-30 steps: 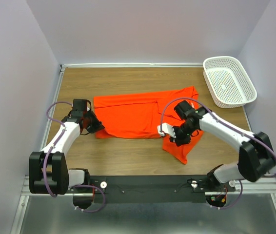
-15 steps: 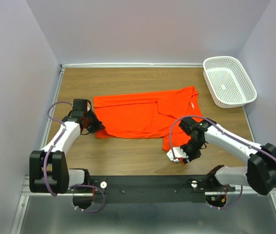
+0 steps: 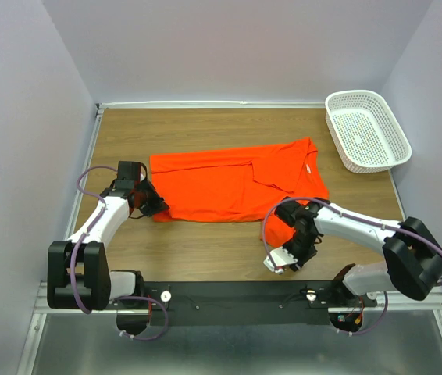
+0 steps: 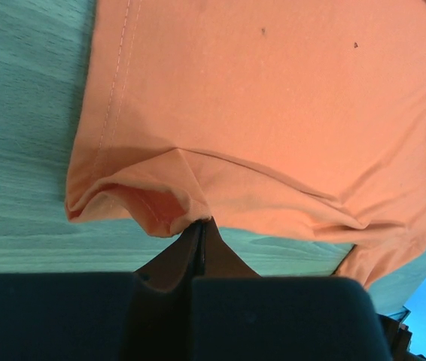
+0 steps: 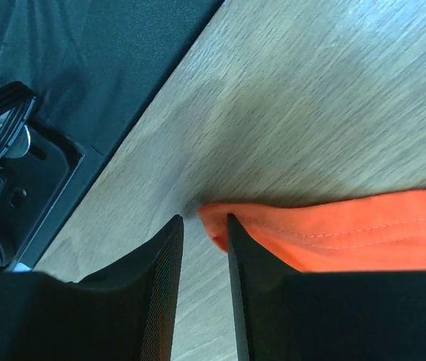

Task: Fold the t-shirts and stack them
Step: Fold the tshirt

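One wooden table (image 3: 205, 254) carries everything. Across its middle lies the t-shirt (image 3: 221, 183), spread sideways with its neck toward the right edge and its hem toward the left edge. It is plain bright orange-red and short-sleeved. It lies mostly flat, with a crease across the chest and a flap reaching toward the near edge on the right (part of it is hidden beneath the right arm (image 3: 354, 223)). Stitching shows along its borders in both wrist views. The cloth looks thin and limp, so I judge it will sag and drag unless lifted at two points together. A white basket (image 3: 355, 93) sits in the far right corner, well apart from the shirt, and seems to play no part at this step.

The left gripper (image 4: 202, 229) is at the shirt's near left corner, jaws clenched on a puckered fold of the hem. Holding there probably anchors that end for a fold. The right gripper (image 5: 204, 222) hangs low by the near edge, its jaws slightly apart with bare wood showing between them. The tip of the flap's corner lies in that gap. The gripper straddles the corner without clamping it, which looks like the set-up for a matching pinch.
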`<state>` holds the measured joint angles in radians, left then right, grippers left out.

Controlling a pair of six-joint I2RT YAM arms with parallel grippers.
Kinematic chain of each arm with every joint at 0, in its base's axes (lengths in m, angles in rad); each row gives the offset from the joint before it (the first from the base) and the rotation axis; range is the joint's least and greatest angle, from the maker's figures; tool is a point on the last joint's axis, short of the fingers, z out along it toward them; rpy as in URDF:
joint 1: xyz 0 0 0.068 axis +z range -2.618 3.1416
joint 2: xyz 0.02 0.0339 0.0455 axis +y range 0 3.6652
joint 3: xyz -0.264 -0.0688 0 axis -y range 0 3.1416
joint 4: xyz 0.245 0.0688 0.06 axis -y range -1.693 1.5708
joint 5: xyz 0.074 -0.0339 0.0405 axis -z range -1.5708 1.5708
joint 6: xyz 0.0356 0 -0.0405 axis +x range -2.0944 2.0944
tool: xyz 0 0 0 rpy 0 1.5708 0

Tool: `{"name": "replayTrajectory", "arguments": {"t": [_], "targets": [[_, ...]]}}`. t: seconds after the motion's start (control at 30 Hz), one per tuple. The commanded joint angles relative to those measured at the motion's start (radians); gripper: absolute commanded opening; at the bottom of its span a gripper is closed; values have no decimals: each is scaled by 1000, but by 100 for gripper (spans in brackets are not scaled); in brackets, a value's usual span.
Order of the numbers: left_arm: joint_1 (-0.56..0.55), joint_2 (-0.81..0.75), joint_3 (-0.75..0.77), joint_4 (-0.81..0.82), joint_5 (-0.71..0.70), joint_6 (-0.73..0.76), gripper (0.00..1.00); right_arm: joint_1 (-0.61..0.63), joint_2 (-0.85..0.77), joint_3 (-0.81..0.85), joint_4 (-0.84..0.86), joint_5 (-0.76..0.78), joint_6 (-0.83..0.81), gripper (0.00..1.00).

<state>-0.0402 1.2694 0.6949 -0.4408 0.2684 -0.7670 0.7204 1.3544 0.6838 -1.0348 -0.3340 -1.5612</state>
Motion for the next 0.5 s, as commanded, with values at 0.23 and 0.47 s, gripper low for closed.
{"name": "replayTrajectory", "arguments": {"t": [0.23,0.47], "targets": [[6,-4,-9,19,40,3,0,19,68,-52,131,47,27,31],[6,-2,-21,31,48,6,0,17,54,-63,153,18,79,1]]}}
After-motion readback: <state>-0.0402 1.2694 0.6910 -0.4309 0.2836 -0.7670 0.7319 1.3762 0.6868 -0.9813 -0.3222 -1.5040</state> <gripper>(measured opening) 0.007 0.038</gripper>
